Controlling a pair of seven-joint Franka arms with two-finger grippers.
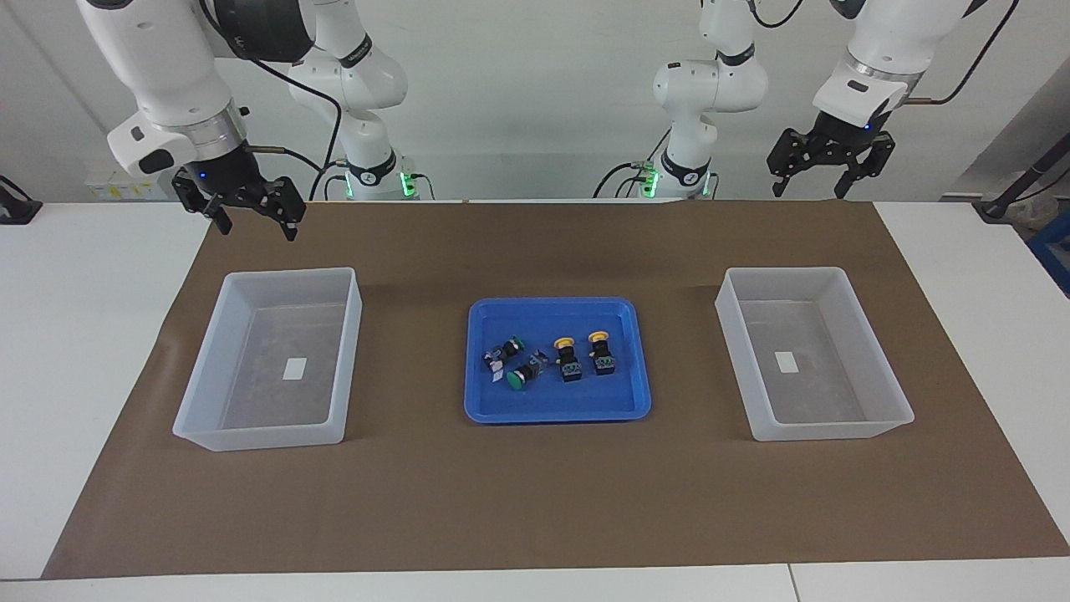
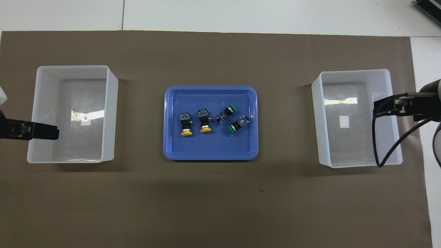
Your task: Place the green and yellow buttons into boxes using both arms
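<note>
In the overhead view the left gripper (image 2: 51, 132) is cut by the picture's edge, only its fingertips showing over a box (image 2: 112, 113). The right gripper (image 2: 382, 105) shows partly too, its arm cropped. Button (image 2: 186, 124) markings are too small to read.

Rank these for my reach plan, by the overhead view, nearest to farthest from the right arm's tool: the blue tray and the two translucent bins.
1. Translucent whitish plastic bin at the right arm's end; the right tool hangs over its outer wall.
2. Shallow blue plastic tray, mid-table, holding the buttons.
3. Matching translucent bin at the left arm's end.
</note>
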